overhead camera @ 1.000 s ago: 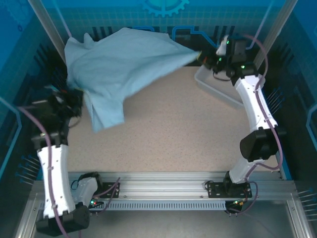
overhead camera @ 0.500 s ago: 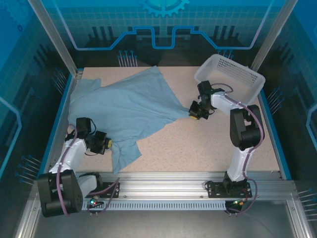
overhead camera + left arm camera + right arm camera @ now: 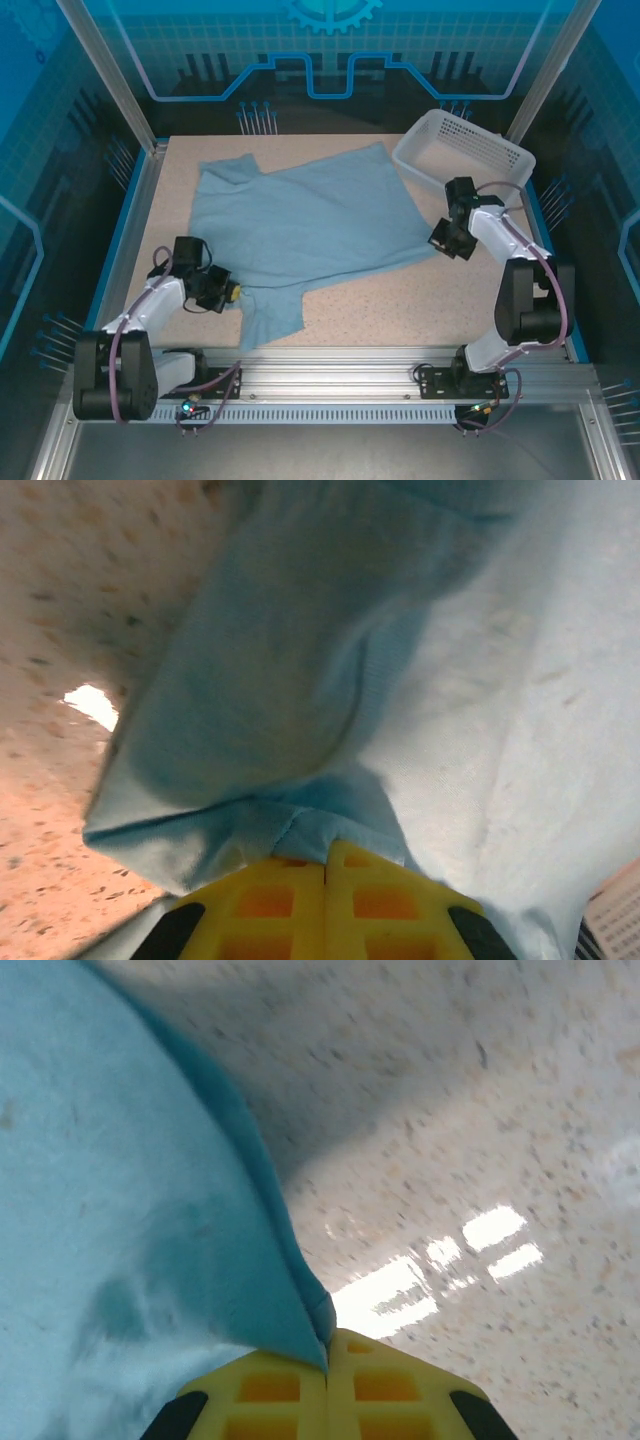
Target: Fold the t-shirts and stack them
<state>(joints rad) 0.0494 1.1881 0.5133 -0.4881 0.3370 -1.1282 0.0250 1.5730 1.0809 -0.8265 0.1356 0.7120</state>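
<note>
My left hand (image 3: 226, 292) sits at about 8 o'clock on the table (image 3: 420, 300). Its yellow fingers (image 3: 270, 900) are pressed together on a bunched edge of the t-shirt (image 3: 310, 225). In the left wrist view the cloth folds up thickly right at the fingertips. My right hand (image 3: 441, 241) is at about 3 o'clock, jaws likewise closed, pinching a thin corner of the same shirt. In the right wrist view the blue hem runs straight down into the seam between the two fingers, with bare speckled table beside it.

The t-shirt is light grey-blue and lies spread nearly flat across the middle of the table, with a plain face up. One sleeve points to about 10 o'clock. A narrower flap trails down to about 6 o'clock, just beside my left hand. The far corner reaches toward 1 o'clock, close to the basket (image 3: 500, 165). A few soft creases cross the cloth.

I count one t-shirt, one white lattice basket at about 2 o'clock, and two hands, both gripping the shirt.
</note>
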